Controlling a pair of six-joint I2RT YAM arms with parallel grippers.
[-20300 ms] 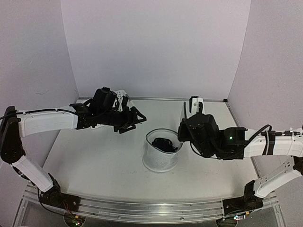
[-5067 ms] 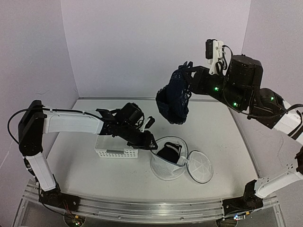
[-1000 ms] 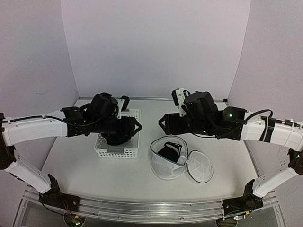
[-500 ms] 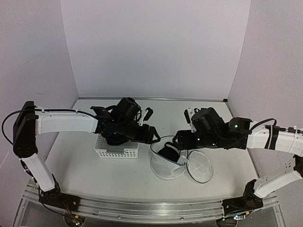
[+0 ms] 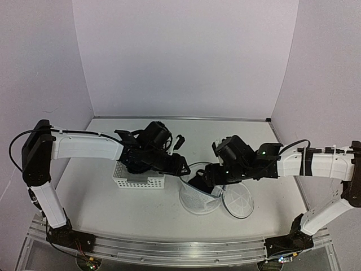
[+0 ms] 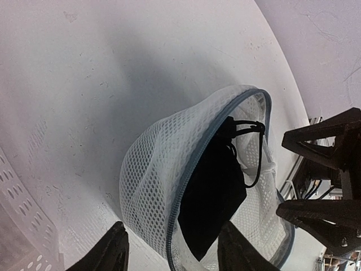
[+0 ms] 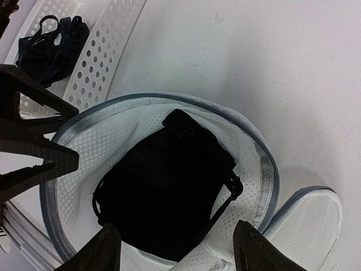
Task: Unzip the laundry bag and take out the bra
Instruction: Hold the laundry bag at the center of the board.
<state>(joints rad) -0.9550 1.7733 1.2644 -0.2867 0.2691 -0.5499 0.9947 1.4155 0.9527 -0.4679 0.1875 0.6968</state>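
Observation:
The laundry bag stands unzipped on the table, its white mesh wall and grey zipper rim wide apart. Its round lid lies flopped to the right. A black bra with thin straps sits inside, and it is also seen in the left wrist view as the bra. My left gripper is open at the bag's left side, with the zipper rim between its fingers. My right gripper hangs open just above the bra, touching nothing.
A white perforated basket stands left of the bag, under the left arm. A dark blue garment lies in it. The left gripper's fingers reach the bag's rim in the right wrist view. Walls close off three sides.
The left gripper swung from over the basket to the bag's left rim and its jaws narrowed. The right gripper came down and forward over the bag's opening.

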